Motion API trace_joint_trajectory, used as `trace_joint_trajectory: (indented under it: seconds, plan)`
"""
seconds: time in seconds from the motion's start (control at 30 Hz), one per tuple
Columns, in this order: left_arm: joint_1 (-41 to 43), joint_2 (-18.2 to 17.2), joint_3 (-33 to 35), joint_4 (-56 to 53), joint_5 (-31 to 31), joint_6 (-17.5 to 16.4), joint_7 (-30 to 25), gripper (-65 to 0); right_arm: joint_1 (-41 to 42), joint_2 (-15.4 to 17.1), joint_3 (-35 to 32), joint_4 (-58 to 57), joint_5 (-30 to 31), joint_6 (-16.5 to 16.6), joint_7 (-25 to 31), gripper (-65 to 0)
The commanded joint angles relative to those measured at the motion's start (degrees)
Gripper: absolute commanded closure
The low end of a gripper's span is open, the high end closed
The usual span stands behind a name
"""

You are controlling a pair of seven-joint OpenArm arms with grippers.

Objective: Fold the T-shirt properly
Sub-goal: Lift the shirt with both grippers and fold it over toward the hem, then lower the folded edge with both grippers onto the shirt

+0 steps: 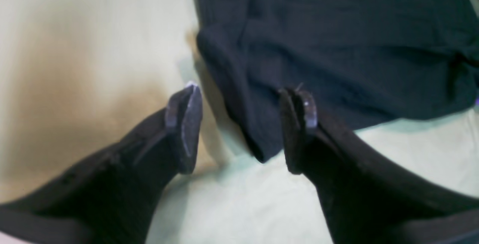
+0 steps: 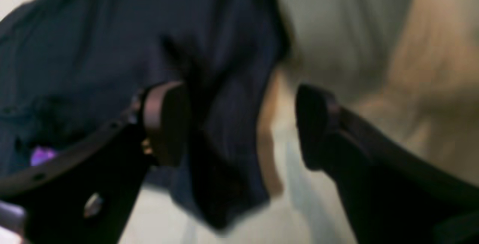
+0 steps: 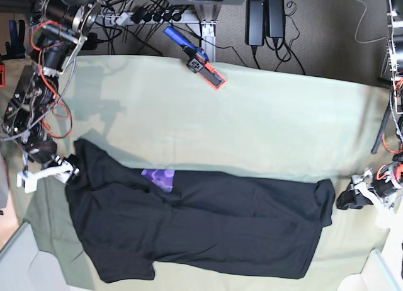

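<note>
Left tool (image 1: 239,124) and right tool (image 2: 239,124) both gape, empty, over the T-shirt (image 3: 195,222) end edges.

**No legible writing in any view**

No text, label, brand or number could be read. The T-shirt (image 3: 201,225) showed only a patch of purple graphic, without letters. The blue-and-orange tool (image 3: 195,57) at the far edge of the bench (image 3: 264,121) bore markings too small to make out.

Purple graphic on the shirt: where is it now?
Base view: the purple graphic peeks out at the T-shirt's upper edge, left of centre, nearer the right gripper.
</note>
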Motion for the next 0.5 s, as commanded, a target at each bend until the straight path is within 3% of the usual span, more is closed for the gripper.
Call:
trace_joint_trajectory:
  seconds: [0.0,0.2,0.47]
  plan:
    - [-0.94,-1.03,-0.39,1.36,-1.36,-0.49,-0.5,-36.3,-0.11,0.74,1.27,1.22,1.4,2.29,1.25,-44.3]
    - [2.58,-0.96,-0.42,4.57,-1.36,-0.49,-0.39,-36.3,-6.12,-2.47,6.08,1.22,6.6,5.16,2.6,-44.3]
    - [3.65,-0.42,-0.42,6.51,-3.74,-0.49,-0.35,-36.3,-5.22,-8.37,6.05,1.22,6.56,5.31,6.16,-44.3]
